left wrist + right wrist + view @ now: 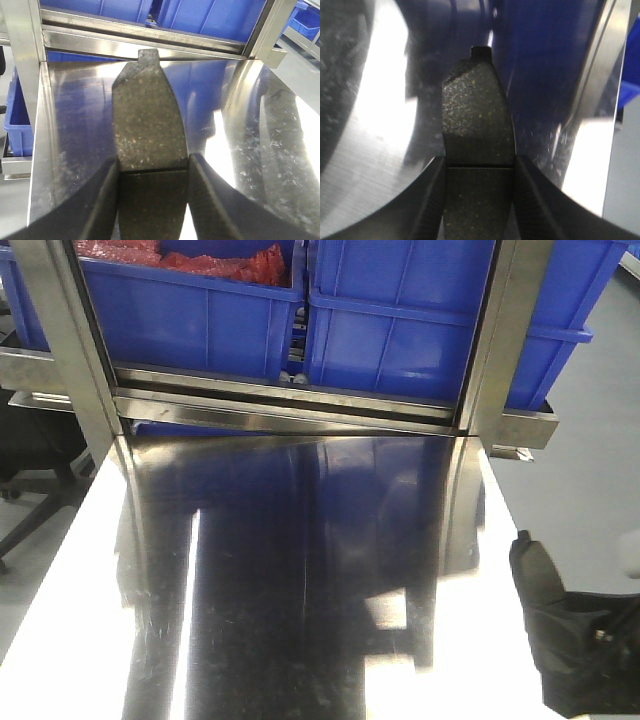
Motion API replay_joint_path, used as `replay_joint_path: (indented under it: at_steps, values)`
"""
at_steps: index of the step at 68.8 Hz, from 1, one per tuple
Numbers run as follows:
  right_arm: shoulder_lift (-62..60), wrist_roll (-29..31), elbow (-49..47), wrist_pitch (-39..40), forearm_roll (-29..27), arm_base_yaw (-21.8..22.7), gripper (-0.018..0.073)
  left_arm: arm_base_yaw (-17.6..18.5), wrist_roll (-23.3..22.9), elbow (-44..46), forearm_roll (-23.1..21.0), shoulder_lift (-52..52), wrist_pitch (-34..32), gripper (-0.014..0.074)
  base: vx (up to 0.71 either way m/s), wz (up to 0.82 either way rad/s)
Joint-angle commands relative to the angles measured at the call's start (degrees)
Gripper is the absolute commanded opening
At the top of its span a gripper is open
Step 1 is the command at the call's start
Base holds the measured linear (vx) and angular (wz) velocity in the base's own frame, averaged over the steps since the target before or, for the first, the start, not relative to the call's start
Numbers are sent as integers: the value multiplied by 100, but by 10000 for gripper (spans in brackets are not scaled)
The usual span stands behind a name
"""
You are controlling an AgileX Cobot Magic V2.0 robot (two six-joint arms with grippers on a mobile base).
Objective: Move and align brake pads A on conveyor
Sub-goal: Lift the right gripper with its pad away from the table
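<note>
Carrying, not yet placing: judged early to midway through the job, with two pads in hand and none shown laid down or lined up.

From the front view: only a shiny steel counter (300, 590), running far to a steel frame (290, 405) with blue bins (400, 330) behind and red stuff (230, 265) in the left one. No conveyor in sight, so no telling how many pads lie on it. One pad made out here. At the near right edge, dark and dim, held by the right claw.

From the left wrist view: left claw (152, 167) clamped on a brake pad (147, 115) at its groove, fingers against both long edges, pad pointing far, held over the counter with its tip towards the frame rail.

From the right wrist view: right claw (479, 162) likewise closed on a second brake pad (477, 115), gripped at the groove, over the counter's reflective surface; well clear of it.

Left to do, by judgement: reaching the belt, setting both pads down, squaring them up, then fetching the other two, neither visible. In the way: frame uprights and rail at the far end; nothing else near the pads.
</note>
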State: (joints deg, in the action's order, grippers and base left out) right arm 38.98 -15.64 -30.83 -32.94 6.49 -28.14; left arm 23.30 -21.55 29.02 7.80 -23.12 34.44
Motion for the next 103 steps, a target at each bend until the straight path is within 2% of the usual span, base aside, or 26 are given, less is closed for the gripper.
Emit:
replay_joint_path:
  at_steps: [1, 20, 103]
  values:
    - [-387, 36, -99, 558, 87, 13, -10, 23, -4, 171, 30, -18, -522, 146, 0, 0]
    - [-913, 36, -99, 591, 92, 13, -10, 23, -4, 171, 30, -18, -522, 146, 0, 0]
    - [-914, 36, -99, 546, 75, 13, -10, 23, -4, 171, 30, -18, -522, 146, 0, 1]
